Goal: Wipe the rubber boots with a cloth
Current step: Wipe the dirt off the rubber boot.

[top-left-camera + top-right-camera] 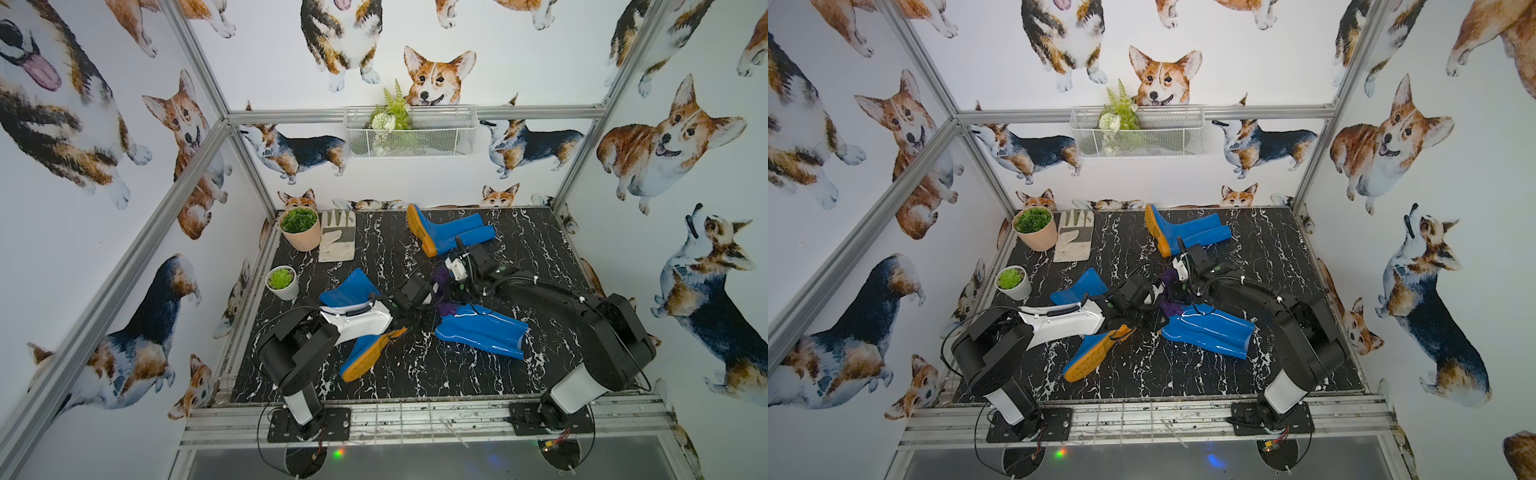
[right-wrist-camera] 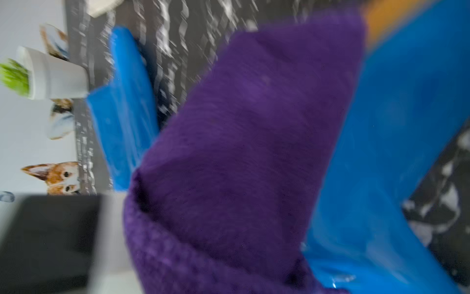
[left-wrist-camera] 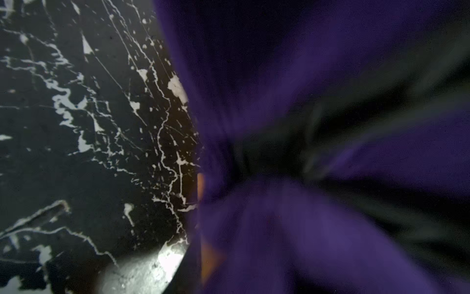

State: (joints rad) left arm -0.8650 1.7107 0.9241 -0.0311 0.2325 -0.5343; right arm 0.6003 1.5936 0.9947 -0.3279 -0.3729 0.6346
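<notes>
The cloth (image 1: 448,309) sits bunched at the foot end of the near boot (image 1: 482,330) on the table (image 1: 415,374). Your right jaws are clamped on it; whether the left jaws grip it cannot be told. Press it flat and stroke along the shaft.
</notes>
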